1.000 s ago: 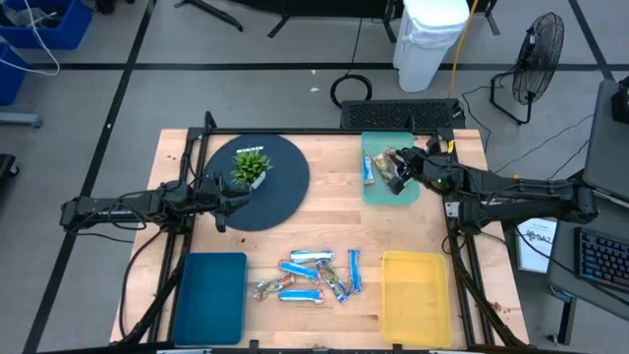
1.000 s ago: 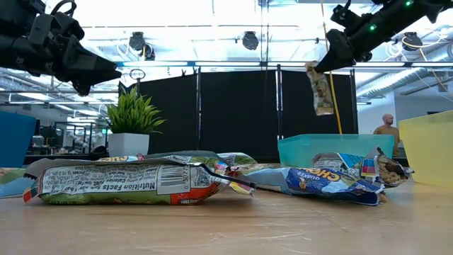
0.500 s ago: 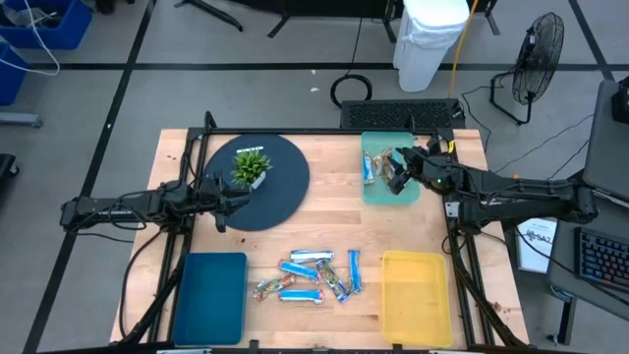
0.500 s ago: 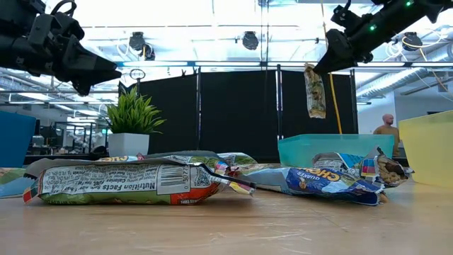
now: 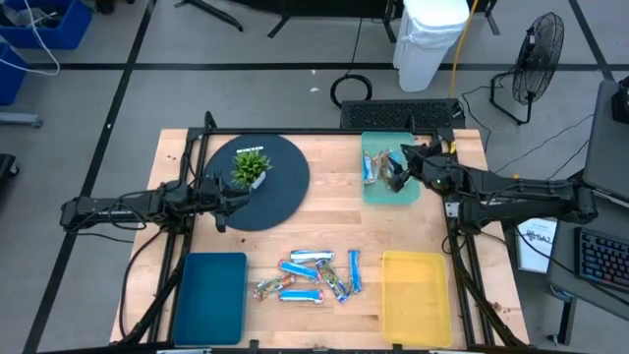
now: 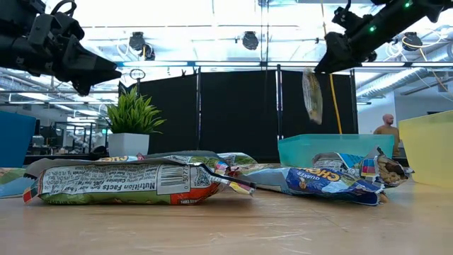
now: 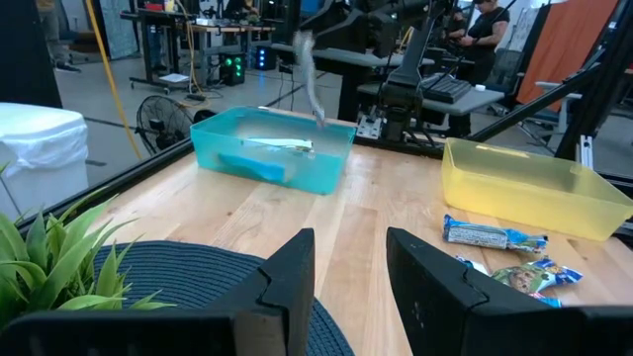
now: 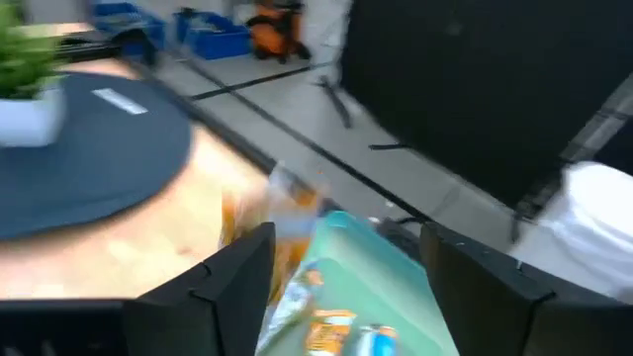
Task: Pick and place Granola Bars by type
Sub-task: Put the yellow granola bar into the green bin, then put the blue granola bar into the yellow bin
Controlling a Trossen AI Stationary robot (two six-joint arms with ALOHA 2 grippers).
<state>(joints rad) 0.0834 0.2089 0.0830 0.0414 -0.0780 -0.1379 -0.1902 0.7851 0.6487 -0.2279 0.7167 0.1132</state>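
A: Right gripper (image 5: pixel 396 173) is up over the teal tray (image 5: pixel 376 192) at the far right corner of the tabletop, and its fingers stand apart. A brownish bar (image 6: pixel 311 95) hangs in the air just below them, over the tray, touching neither finger as far as the low view shows.

B: So that one is loose. What sits in the tray?

A: A blue-wrapped bar (image 5: pixel 370 169) lies along the tray's left side. There may be more beneath the gripper, but it hides that part.

B: And the rest of the Granola Bars (image 5: pixel 313 274)?

A: Clustered on the bare wood near the front edge, between the blue tray (image 5: pixel 209 295) at the front left and the yellow tray (image 5: pixel 417 295) at the front right. Mostly blue and white wrappers, one multicoloured at the cluster's left.

B: The left arm?

A: Left gripper (image 5: pixel 242 196) waits over the dark round mat (image 5: pixel 285 192), just beside the potted plant (image 5: pixel 250 167). Fingers part way apart, nothing between them.
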